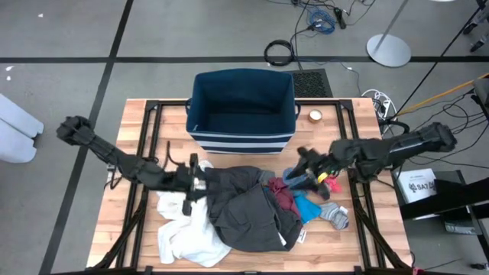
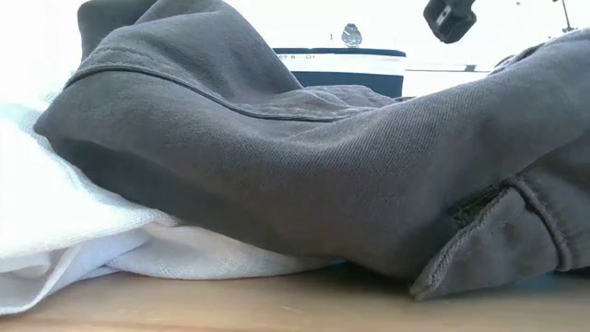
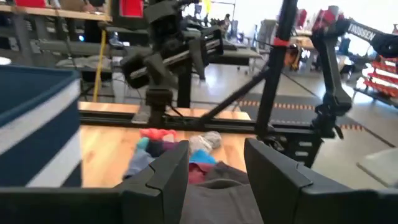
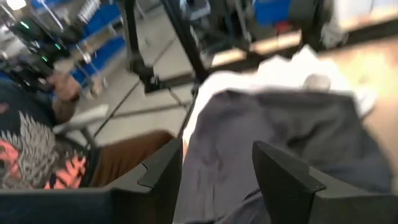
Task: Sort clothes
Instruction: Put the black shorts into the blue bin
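Observation:
The clothes lie in a heap on the table's near half. A dark grey garment [image 1: 248, 210] lies over a white one [image 1: 183, 233], and fills the low view [image 2: 304, 166]. A maroon piece [image 1: 284, 200], a bright blue piece [image 1: 308, 206], grey socks [image 1: 336, 215] and a red piece [image 1: 333, 183] lie at the heap's right. My left gripper [image 1: 200, 182] is open above the grey garment's left edge, with no cloth between its fingers. My right gripper [image 1: 299, 171] is open above the maroon and blue pieces and faces the grey garment [image 4: 280, 137]. My left gripper's open fingers [image 3: 168, 174] are over the dark grey garment's left edge [image 3: 214, 205]; I cannot tell whether they touch it.
The navy bin with white stripes [image 1: 243, 141] stands at the table's far middle, just beyond the heap. A small round object [image 1: 315, 115] lies to the right of it. Black frame rails [image 1: 145, 137] run along the table's sides. A person [image 4: 37, 149] shows beyond the table.

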